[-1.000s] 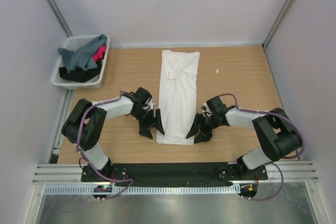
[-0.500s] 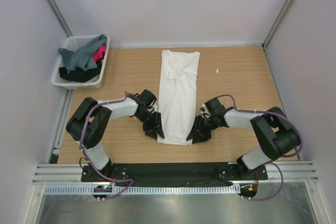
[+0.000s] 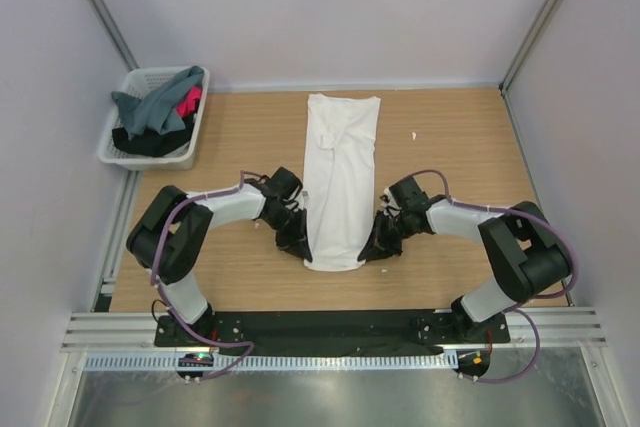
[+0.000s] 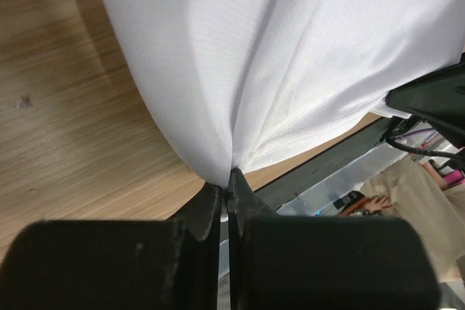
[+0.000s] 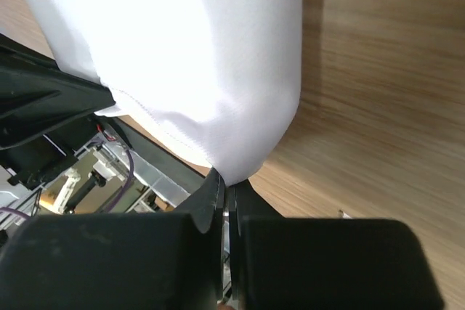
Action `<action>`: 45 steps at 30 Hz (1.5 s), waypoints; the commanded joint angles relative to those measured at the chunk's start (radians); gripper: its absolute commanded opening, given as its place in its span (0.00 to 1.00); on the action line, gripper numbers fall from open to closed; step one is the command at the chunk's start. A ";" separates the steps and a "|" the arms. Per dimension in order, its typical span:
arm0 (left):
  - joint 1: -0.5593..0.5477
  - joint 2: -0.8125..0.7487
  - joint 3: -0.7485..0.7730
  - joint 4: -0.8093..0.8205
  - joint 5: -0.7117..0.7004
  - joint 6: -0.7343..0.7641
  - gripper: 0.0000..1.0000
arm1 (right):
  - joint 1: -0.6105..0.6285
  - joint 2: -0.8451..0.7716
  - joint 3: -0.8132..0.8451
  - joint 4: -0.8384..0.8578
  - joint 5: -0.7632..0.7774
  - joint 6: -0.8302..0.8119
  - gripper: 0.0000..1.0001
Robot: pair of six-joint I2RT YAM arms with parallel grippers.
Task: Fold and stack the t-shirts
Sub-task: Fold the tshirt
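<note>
A white t-shirt (image 3: 340,172), folded into a long narrow strip, lies lengthwise down the middle of the table. My left gripper (image 3: 303,250) is shut on its near left corner, and the wrist view shows the white cloth (image 4: 261,70) pinched between the closed tips of that gripper (image 4: 230,179). My right gripper (image 3: 372,250) is shut on the near right corner, with the white cloth (image 5: 189,56) bunched at the tips of that gripper (image 5: 227,183). More t-shirts, grey-teal (image 3: 160,102), black and pink-red, are heaped in the basket at the back left.
The white lattice basket (image 3: 115,152) stands at the table's back left corner. A small white scrap (image 3: 414,135) lies on the wood right of the shirt. The black base rail (image 3: 320,327) runs along the near edge. Walls close in left, right and back.
Both grippers moved inward onto the shirt's near corners and shut on the cloth. The near hem has drawn in narrower and bunched slightly.
</note>
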 commanded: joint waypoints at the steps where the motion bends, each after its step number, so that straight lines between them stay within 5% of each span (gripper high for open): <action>1: -0.004 -0.053 0.101 -0.019 -0.028 0.076 0.00 | -0.054 -0.081 0.082 -0.130 0.029 -0.086 0.02; 13: 0.047 -0.004 0.422 -0.168 -0.068 0.207 0.00 | -0.166 -0.121 0.322 -0.294 0.059 -0.186 0.02; 24: 0.154 0.188 0.729 -0.189 -0.091 0.251 0.00 | -0.285 0.176 0.654 -0.177 0.078 -0.198 0.01; 45: 0.260 0.576 1.120 -0.111 -0.128 0.280 0.00 | -0.311 0.552 0.981 -0.087 0.159 -0.276 0.02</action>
